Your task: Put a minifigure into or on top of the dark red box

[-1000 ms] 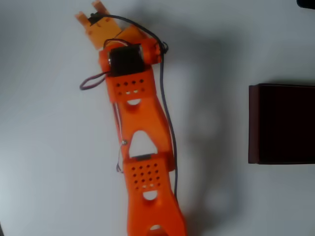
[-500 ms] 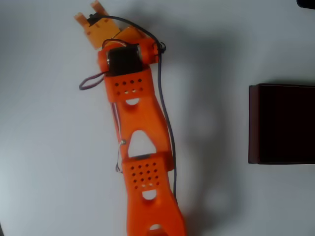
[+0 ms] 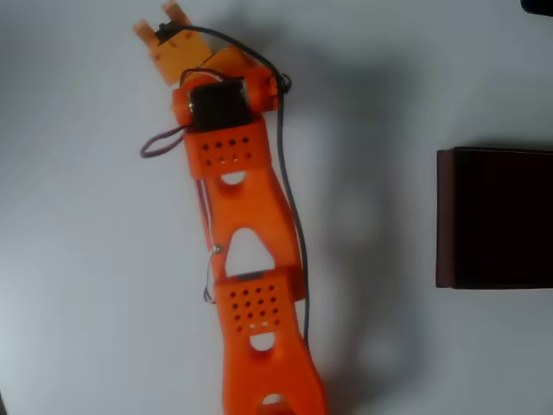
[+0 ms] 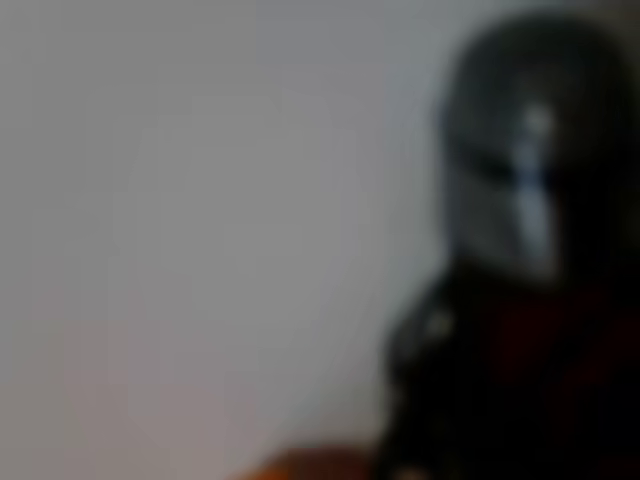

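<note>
In the overhead view, the orange arm (image 3: 246,259) is seen stretched from the bottom edge up toward the upper left of the white table (image 3: 86,259). A dark cable (image 3: 289,190) is run along its right side, and a small loop of thin reddish wire is seen left of the wrist. The gripper (image 3: 162,24) is found at the top left, its two orange fingers (image 3: 177,12) parted by a small gap; whether anything is held between them cannot be told from above.

In the wrist view, the minifigure (image 4: 530,260) is seen very close and blurred on the right, with a rounded grey-black head over a dark body, against the pale table. A grasp on it cannot be confirmed.

At the right edge of the overhead view, the dark red box (image 3: 446,216) is seen with a near-black inside, well apart from the gripper.
</note>
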You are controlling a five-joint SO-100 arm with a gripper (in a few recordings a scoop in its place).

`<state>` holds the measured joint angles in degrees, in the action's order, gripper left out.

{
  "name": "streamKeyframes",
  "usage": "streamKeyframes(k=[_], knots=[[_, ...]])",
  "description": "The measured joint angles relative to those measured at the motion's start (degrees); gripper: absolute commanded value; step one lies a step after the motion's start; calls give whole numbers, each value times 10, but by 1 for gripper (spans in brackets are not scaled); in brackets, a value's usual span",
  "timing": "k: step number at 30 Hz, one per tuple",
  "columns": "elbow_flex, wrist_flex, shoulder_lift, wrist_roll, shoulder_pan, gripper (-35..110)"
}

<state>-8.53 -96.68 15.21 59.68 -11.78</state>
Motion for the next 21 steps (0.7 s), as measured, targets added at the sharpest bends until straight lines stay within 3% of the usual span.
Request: streamKeyframes(k=[21], knots=[[15,1,2,11,2,12]])
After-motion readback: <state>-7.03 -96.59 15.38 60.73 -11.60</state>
